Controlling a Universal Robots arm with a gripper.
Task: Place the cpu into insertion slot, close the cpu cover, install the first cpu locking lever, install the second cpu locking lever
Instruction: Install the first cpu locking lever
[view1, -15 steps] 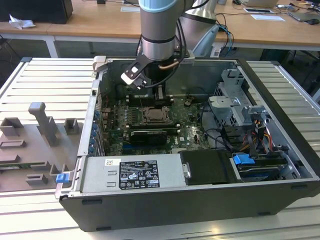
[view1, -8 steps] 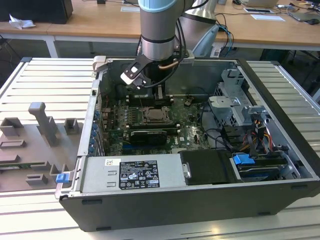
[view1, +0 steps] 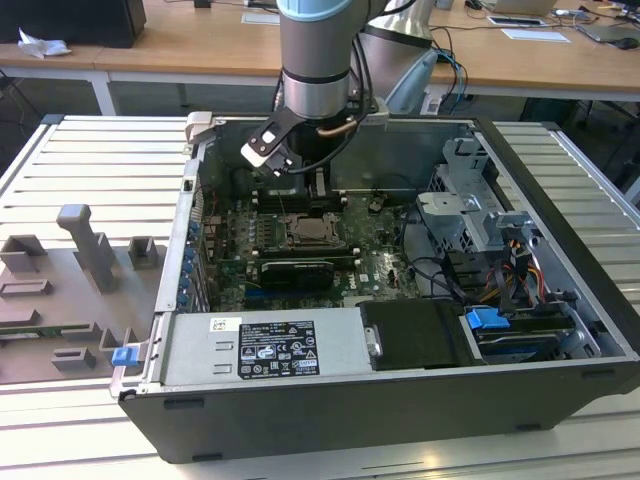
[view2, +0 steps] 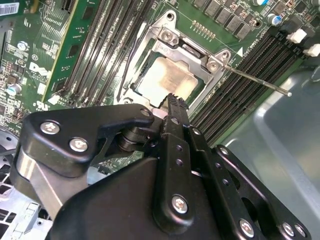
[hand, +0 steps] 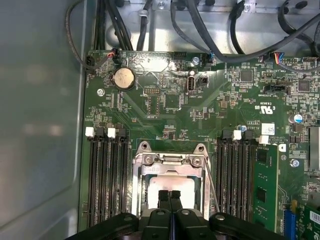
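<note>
Hovering tool: from my remote station I see the tool (view1: 319, 188) reaching down from the arm into the open computer case (view1: 330, 410), directly above the socket area of the green board (hand: 175, 102).
Tool state: in both wrist views its two black fingers (hand: 163, 201) are pressed together, with nothing gripped between them.
Cpu: the cpu (view2: 167, 80) lies flat inside the insertion slot (hand: 172, 146), and in the second wrist view its pale metal face shows just beyond the fingertips.
Cpu cover: the cpu cover (view2: 192, 55) lies down over the chip, its silvery frame bordering the pale face on every side I can see.
Contact: I cannot tell whether the fingertips touch the cover or the chip, or hang just above them.
Locking lever: one thin metal lever (view2: 255, 80) sticks out free from a corner of the socket, and in the second wrist view it slants out over the black memory slots (view2: 100, 45) beside it.
Memory slots: in the first wrist view, long narrow banks flank the socket on both sides.
Board detail: a round coin battery (hand: 123, 78) sits on the board, well apart from the socket, near the black cables at the case wall.
Setting: the case lies open on a slatted metal surface (view1: 100, 150), with grey fixture blocks (view1: 95, 250) resting on the exterior view's left.
</note>
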